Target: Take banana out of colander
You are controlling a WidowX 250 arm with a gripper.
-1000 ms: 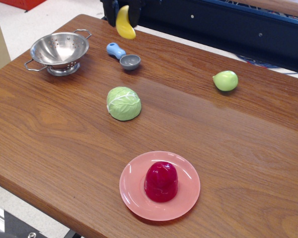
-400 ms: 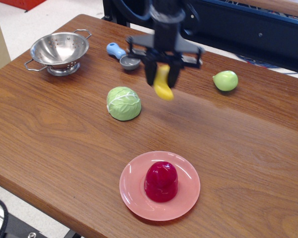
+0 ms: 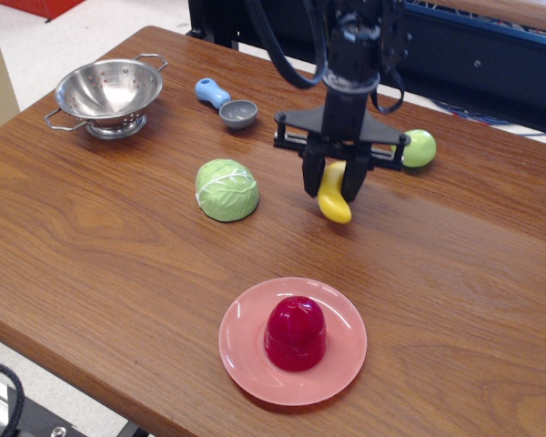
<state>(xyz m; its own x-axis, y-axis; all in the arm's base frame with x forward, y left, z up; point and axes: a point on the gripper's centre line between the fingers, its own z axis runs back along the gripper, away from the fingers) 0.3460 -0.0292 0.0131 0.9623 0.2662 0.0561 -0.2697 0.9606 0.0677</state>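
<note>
Rightward and toward the near edge goes the gripper (image 3: 333, 188), and the banana (image 3: 334, 198) has travelled with it, now well past the cabbage (image 3: 226, 189) and closer to the green pear-like fruit (image 3: 419, 147) than a moment ago. Black fingers (image 3: 312, 175) are clamped on the banana's upper part, one on each side, and its yellow lower end pokes out beneath them, tilted. It hangs low over the bare wood of the table (image 3: 100, 246); whether its tip touches the surface is hard to tell from here. Part of the green fruit is hidden behind the gripper's crossbar.

Over at the far left corner sits the colander (image 3: 109, 91), upright on its ring base, its bowl showing only shiny perforated steel. Just to its right lies the small grey scoop (image 3: 237, 113) with its blue handle (image 3: 211, 91) pointing back toward the colander. The cabbage rests between the colander and the gripper. Down front, the pink plate (image 3: 341, 369) carries a dark red domed piece (image 3: 295, 332) in its middle, well apart from the banana
</note>
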